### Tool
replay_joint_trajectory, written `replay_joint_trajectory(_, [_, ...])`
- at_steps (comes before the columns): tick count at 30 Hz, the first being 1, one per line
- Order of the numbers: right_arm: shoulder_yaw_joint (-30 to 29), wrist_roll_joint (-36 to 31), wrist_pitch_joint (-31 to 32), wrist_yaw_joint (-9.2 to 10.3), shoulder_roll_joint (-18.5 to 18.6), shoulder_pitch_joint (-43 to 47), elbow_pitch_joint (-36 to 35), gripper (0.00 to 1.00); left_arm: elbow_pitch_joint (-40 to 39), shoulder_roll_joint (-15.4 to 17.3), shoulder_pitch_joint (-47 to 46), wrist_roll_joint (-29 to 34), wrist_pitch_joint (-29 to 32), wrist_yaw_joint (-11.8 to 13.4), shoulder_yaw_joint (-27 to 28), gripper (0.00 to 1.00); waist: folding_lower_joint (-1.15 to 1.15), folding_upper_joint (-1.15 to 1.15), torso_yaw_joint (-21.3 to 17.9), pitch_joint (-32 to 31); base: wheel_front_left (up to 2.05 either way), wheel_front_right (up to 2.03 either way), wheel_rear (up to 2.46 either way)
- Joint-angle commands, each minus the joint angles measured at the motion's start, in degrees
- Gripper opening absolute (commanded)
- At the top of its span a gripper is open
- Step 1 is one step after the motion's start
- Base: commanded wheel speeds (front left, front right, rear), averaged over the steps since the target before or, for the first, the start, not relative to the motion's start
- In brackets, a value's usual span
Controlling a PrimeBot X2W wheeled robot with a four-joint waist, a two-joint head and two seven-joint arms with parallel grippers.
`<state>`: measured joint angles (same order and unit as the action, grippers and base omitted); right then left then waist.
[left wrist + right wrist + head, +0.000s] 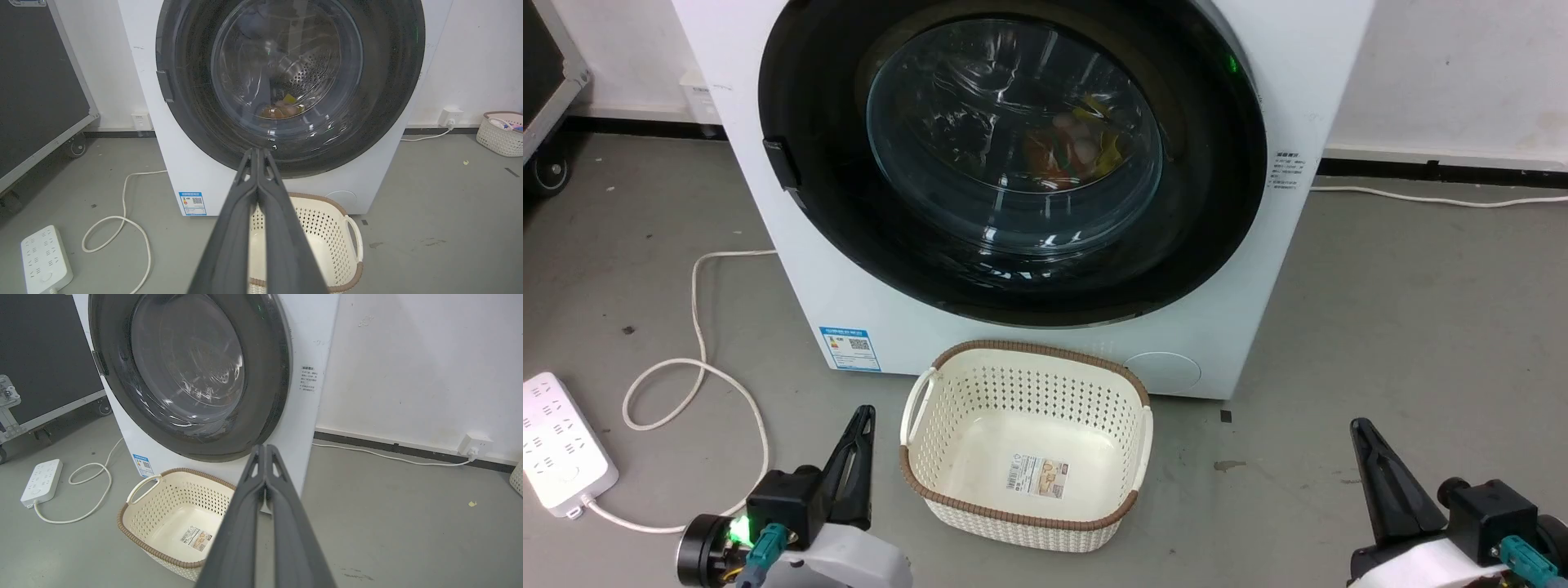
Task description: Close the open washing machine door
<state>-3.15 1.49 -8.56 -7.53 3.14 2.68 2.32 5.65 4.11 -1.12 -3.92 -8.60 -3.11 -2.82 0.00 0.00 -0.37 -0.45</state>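
The washing machine door (1013, 155) lies flat against the front of the washing machine (1217, 327), its glossy black rim ringing the porthole and the latch block (783, 167) at its left edge. Through the glass bowl, colourful items (1070, 151) sit low in the perforated steel drum. A small green light (1232, 63) glows at the rim's upper right.

On to the labels. A blue energy sticker (849, 348) with a QR code sits low on the left of the white front, the print too small to read. A block of fine dark text (1286, 174) to the right of the door is just as unreadable.

Just in front of the machine stands a cream perforated basket (1013, 392) with a brown woven rim, and a barcoded product label (1040, 475) lies inside on its bottom.

Down low, the left gripper (866, 415) has its fingers pressed together, holding nothing, well short of the door. The right gripper (1360, 429) is closed and empty too, off to the basket's right.

All of this is on a grey floor (1405, 327). A white power strip (560, 445) lies at the left with its cable (698, 367) looping towards the machine. Behind is a white wall (1445, 73) with a black skirting strip, a wall socket (474, 444), a black wheeled case (36, 81) and a second cream basket (500, 132) far right.
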Motion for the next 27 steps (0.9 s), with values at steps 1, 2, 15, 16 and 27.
replay_joint_trajectory(1, [0.2, -0.3, 0.4, 0.02, -0.1, -1.0, -0.5, 0.0, -0.4, -0.2, 0.5, 0.4, 0.4, 0.5, 0.2, 0.0, 0.0, 0.0, 0.0, 0.0, 0.0, 0.0, 0.0])
replay_joint_trajectory(2, [0.2, -0.3, 0.5, 0.02, -0.1, -1.0, -0.5, 0.0, -0.5, -0.2, 0.5, 0.5, 0.5, 0.5, 0.3, 0.0, 0.0, 0.0, 0.0, 0.0, 0.0, 0.0, 0.0])
replay_joint_trajectory(15, [0.9, -0.6, 2.3, 0.02, -0.1, -1.4, -0.9, 0.0, -1.6, -0.5, 0.6, 1.2, 2.2, 1.1, 0.8, 0.0, 0.0, 0.0, 0.1, 0.1, 0.0, 0.0, 0.0])
replay_joint_trajectory(16, [0.9, -0.6, 2.4, 0.02, -0.1, -1.4, -0.9, 0.0, -1.7, -0.5, 0.6, 1.2, 2.3, 1.1, 0.8, 0.0, 0.0, 0.0, 0.1, 0.1, 0.0, 0.0, 0.0])
replay_joint_trajectory(27, [1.4, -0.8, 3.6, 0.03, -0.2, -1.6, -1.2, 0.0, -2.5, -0.6, 0.7, 1.8, 3.6, 1.5, 1.2, 0.0, 0.0, 0.0, 0.2, 0.2, 0.0, 0.0, 0.0])
